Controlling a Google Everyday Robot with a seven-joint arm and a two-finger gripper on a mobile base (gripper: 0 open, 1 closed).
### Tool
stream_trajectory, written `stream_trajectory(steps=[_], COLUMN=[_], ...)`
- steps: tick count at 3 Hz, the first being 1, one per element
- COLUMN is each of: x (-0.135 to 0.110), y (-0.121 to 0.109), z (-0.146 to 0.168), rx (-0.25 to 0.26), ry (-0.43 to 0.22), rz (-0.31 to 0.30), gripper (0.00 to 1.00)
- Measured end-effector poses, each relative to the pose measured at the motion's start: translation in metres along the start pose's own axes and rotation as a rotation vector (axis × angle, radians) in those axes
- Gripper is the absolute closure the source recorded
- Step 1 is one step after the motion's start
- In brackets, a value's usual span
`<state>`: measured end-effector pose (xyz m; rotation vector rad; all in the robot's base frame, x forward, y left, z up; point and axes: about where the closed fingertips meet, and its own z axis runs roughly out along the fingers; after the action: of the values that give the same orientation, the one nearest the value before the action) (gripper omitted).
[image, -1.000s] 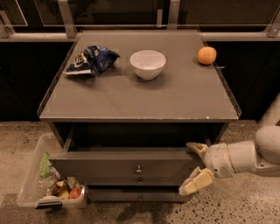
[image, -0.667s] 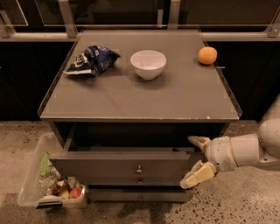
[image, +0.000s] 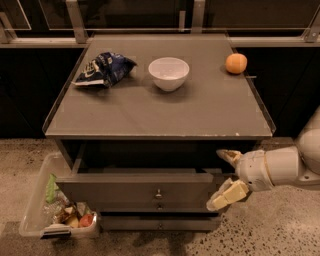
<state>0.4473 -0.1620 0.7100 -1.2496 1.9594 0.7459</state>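
My gripper (image: 223, 178) reaches in from the right at the right end of the top drawer (image: 145, 185), which stands pulled out a little under the counter. Its two cream fingers are spread apart, one finger (image: 229, 156) above the drawer front's top edge and the other (image: 225, 197) lower, against the front's right end. Nothing is held between them. The drawer's small knob (image: 158, 193) sits at the middle of the front. On the grey counter top (image: 160, 107) lie a blue chip bag (image: 103, 69), a white bowl (image: 169, 73) and an orange (image: 236, 63).
A clear plastic bin (image: 52, 210) with food scraps stands on the speckled floor at the left of the cabinet. A railing and dark panels run behind the counter. A lower drawer (image: 159, 223) sits shut beneath the top one.
The gripper has drifted slightly right and up along the drawer's right end. The drawer and the things on the counter look unmoved.
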Motion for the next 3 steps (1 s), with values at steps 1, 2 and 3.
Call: stream_trajectory(steps=[1,2,3], x=[0.003,0.014,0.028], y=[-0.003,-0.006,0.001], z=[0.009,0.036,0.057], rx=[-0.002,-0.054,-0.138], ry=[-0.019,0.017,0.103], rz=[0.007,0.012,0.009], gripper=[0.0,0.0,0.0])
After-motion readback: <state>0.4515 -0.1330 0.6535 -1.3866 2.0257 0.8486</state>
